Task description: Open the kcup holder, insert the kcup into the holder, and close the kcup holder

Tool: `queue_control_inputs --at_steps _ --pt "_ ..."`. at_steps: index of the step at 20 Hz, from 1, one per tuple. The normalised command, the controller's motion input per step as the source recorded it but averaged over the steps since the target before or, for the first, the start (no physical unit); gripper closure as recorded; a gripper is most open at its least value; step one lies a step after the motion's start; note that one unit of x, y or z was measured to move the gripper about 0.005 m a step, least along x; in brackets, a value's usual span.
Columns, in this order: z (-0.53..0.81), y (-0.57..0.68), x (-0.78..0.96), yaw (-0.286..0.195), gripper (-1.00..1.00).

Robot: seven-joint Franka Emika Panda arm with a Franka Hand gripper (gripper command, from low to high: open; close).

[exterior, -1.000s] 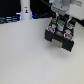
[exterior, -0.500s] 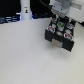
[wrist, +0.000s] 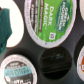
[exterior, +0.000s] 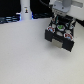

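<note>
A pale, bare tabletop (exterior: 25,55) fills most of the exterior view, with a tall white column standing at the far edge toward the exterior view's left, against a dark background. Toward the exterior view's right sits the black boxy kcup holder (exterior: 60,36), its pull-out tray extended toward the camera. The white robot arm (exterior: 64,7) reaches down from above, directly over the holder, with its dark gripper (exterior: 60,26) pointing straight down at the tray. A spot of green, the top of the small white kcup (exterior: 60,28), shows right at the gripper's tip over the tray; the view is too blurred to tell whether the fingers are apart or pressed on it. The wrist view looks straight down into the tray: a round pod with a green "Dark Magic" foil lid (wrist: 50,22) fills the middle, lying just beside an empty round black slot (wrist: 56,60). Another pod with a dark-printed lid (wrist: 17,70) sits nearby, a red-edged lid (wrist: 81,62) peeks in at one border, and a teal shape (wrist: 5,27) occupies another border. The teal shape is one of the gripper's fingertips.
</note>
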Motion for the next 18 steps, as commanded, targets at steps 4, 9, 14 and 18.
queue_control_inputs --at_steps 4,9,14,18 --pt "0.52 -0.28 0.38 0.09 -1.0" --pt "0.5 -0.36 0.42 0.073 -1.0" --pt "0.38 -0.47 0.58 0.024 -1.0" --pt "0.25 -0.46 0.67 0.006 -1.0"
